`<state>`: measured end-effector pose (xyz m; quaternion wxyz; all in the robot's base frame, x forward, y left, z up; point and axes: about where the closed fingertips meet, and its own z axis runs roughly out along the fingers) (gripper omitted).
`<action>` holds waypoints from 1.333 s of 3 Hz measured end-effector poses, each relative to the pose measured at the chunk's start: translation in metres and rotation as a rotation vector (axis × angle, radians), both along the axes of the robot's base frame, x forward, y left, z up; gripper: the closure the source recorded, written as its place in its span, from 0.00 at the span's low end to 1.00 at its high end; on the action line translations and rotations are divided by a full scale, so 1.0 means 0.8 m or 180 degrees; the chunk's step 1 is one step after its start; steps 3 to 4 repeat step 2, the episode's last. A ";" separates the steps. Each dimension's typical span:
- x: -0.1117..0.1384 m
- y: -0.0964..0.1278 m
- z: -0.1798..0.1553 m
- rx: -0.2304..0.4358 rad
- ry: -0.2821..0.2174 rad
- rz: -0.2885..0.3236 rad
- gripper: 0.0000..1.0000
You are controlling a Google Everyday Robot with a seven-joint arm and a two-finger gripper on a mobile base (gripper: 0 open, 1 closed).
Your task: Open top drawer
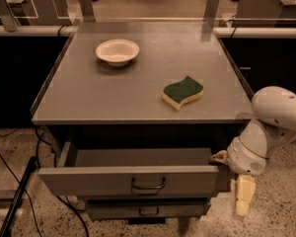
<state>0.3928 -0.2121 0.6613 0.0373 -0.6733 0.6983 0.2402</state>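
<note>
The top drawer [133, 179] is the widest grey metal drawer, with a small dark loop handle [148, 183] at its centre. It stands pulled out from under the table top, and its inside looks bare. My gripper [234, 184] is at the right end of the drawer front, on the white arm [278, 115] that comes in from the right. It is against or very near the drawer's right corner. It is open and does not grip the drawer.
A second drawer front [148, 210] shows below the top one. On the grey table top [89, 98] are a white bowl [117, 51] at the back left and a green and yellow sponge [183, 92] at the right. Black cables [19, 181] lie on the floor at left.
</note>
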 end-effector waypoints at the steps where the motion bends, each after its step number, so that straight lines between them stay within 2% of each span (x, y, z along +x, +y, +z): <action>1: -0.030 -0.005 0.012 -0.0015 0.0145 0.0021 0.00; 4: -0.030 -0.005 0.013 -0.0015 0.0148 0.0024 0.00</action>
